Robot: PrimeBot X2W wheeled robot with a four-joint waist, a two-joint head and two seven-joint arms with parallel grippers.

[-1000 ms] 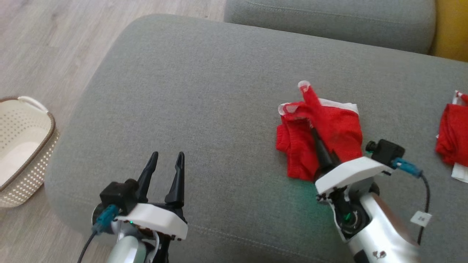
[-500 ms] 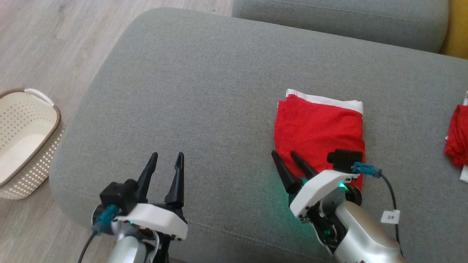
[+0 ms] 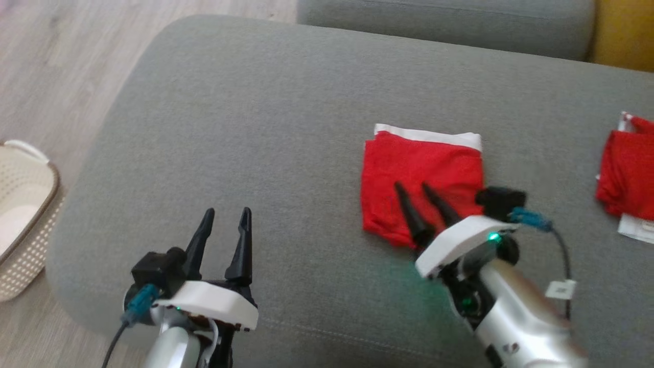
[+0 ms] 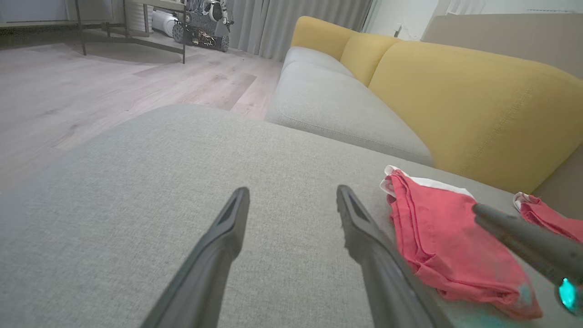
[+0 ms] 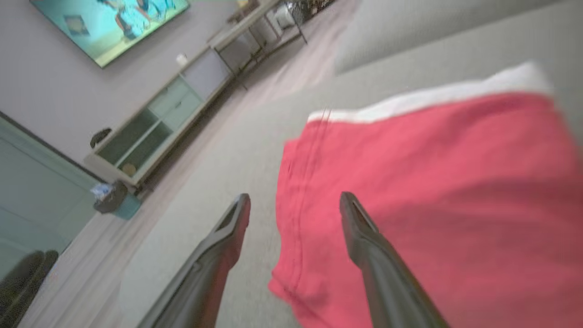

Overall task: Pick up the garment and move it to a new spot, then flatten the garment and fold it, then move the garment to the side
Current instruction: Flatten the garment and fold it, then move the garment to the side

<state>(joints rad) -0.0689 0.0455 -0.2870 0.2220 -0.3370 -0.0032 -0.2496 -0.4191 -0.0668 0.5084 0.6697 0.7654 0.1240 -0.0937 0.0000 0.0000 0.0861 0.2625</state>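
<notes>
The garment (image 3: 419, 163) is red with a white band along its far edge, folded into a flat rectangle on the grey cushion (image 3: 265, 128). My right gripper (image 3: 412, 188) is open, its fingers above the garment's near half, holding nothing. In the right wrist view the garment (image 5: 432, 182) lies under and beyond the right-hand finger, its left edge between the two fingers. My left gripper (image 3: 226, 215) stands open over bare cushion at the lower left, well apart from the garment. In the left wrist view the garment (image 4: 437, 237) lies to the right of my open left gripper (image 4: 293, 196).
A second red garment (image 3: 626, 174) lies at the cushion's right edge. A cream perforated basket (image 3: 23, 214) stands on the wooden floor at the left. Another grey seat cushion (image 3: 444, 20) and a yellow backrest (image 4: 455, 95) lie behind.
My right gripper let go of the garment's raised flap, which now lies flat and folded. It drew back to the near edge, then came forward over the garment, open. The head camera shifted.
</notes>
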